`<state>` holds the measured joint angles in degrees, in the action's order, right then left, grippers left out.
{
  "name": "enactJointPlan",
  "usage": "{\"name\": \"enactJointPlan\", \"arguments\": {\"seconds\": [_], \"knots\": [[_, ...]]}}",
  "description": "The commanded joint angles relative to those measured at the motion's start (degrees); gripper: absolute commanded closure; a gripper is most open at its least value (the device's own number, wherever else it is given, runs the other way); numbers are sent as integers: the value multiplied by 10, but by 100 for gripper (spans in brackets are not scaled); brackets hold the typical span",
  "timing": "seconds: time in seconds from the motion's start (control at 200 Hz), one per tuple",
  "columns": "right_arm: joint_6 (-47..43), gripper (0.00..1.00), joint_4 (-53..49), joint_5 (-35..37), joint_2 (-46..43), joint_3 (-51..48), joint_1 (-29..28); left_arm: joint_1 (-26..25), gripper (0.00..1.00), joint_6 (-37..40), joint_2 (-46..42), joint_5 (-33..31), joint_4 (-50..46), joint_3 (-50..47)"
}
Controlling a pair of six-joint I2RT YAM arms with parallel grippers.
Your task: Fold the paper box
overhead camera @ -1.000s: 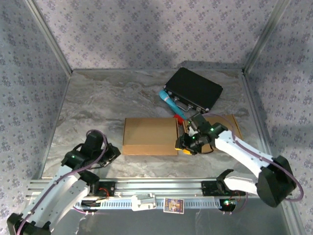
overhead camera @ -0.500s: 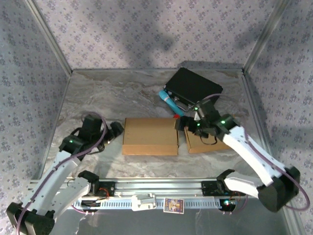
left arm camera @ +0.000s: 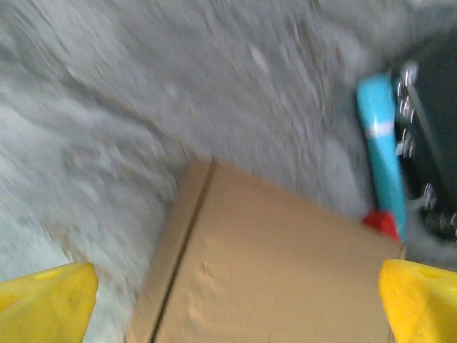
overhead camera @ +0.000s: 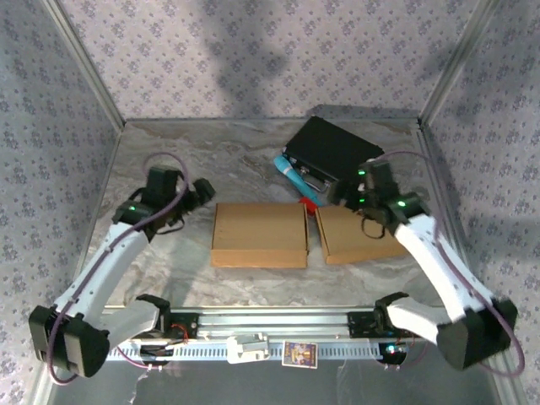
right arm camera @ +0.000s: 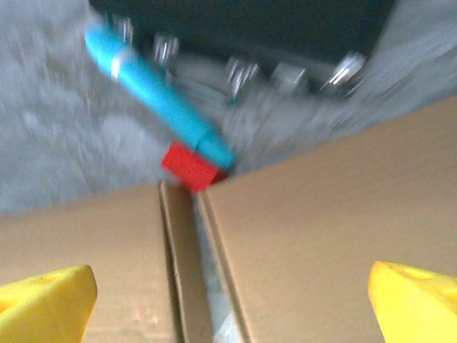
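The paper box (overhead camera: 257, 234) lies flat and closed at mid-table, a brown cardboard slab; it also shows in the left wrist view (left arm camera: 278, 264) and the right wrist view (right arm camera: 78, 264). A second flat cardboard piece (overhead camera: 359, 234) lies just right of it, across a narrow gap (right arm camera: 335, 236). My left gripper (overhead camera: 202, 192) hovers off the box's far left corner, open, its yellow fingertips (left arm camera: 43, 304) wide apart with nothing between them. My right gripper (overhead camera: 336, 196) hangs over the far edge of the second piece, also open, with yellow fingertips (right arm camera: 418, 300) spread over the gap.
A black case (overhead camera: 333, 153) with metal latches sits at the back right. A blue marker (overhead camera: 291, 175) with a red cap (right arm camera: 189, 166) lies between the case and the far edges of the cardboard. Patterned walls enclose the table on three sides.
Both grippers have opened. The left arm swung from the near left up to the box's far left corner. The right gripper lifted from the gap between the cardboard pieces toward the case.
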<state>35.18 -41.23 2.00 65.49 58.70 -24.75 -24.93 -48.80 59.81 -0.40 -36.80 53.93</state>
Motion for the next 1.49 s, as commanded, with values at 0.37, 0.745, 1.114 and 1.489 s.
{"name": "enactJointPlan", "arguments": {"seconds": [0.37, 0.745, 1.114, 1.489], "knots": [[20, 36, 78, 78, 97, 48, -104, -125, 59, -397, -269, -98, 64, -265], [63, 58, -6, -95, 314, 207, -166, -293, 42, -573, -117, -157, 112, -231], [43, 56, -22, -160, 399, 239, -150, -272, 37, -606, -57, -169, 247, -297], [24, 57, -31, -187, 424, 245, -156, -255, 48, -535, -55, -277, 446, -410]]}}
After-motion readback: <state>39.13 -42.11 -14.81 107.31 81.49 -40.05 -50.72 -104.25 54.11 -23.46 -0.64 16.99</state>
